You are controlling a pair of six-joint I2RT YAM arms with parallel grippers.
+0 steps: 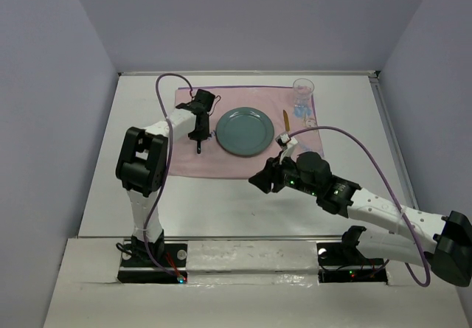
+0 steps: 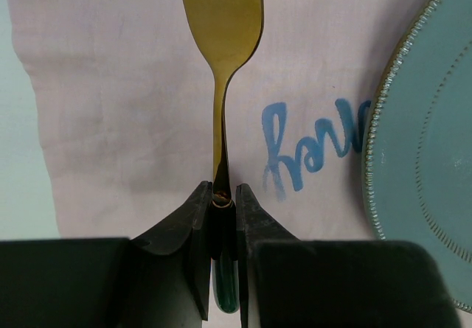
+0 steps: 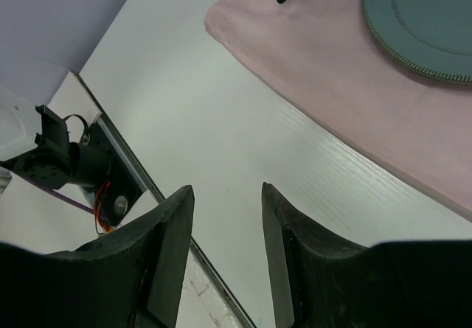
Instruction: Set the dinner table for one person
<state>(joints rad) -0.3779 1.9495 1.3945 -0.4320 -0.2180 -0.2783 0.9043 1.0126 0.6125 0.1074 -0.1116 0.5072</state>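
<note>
Left end effector (image 2: 221,195), reaching over the cloth (image 2: 133,121), clamps the fork (image 2: 221,33) handle; right end effector (image 3: 227,195) hovers high, jaws apart.

A pink cloth (image 1: 184,162) lies on the far half of the dinner table (image 1: 221,210). On the cloth sits 1 teal plate (image 1: 244,131), with a gold utensil (image 1: 286,119) just to its right and a clear glass (image 1: 303,91) at the far right corner. The left gripper (image 1: 198,138) hangs over the cloth left of the plate, and a slim dark handle (image 1: 199,149) sticks out from its tip. The right gripper (image 1: 258,182) hovers at the cloth's near edge.
</note>
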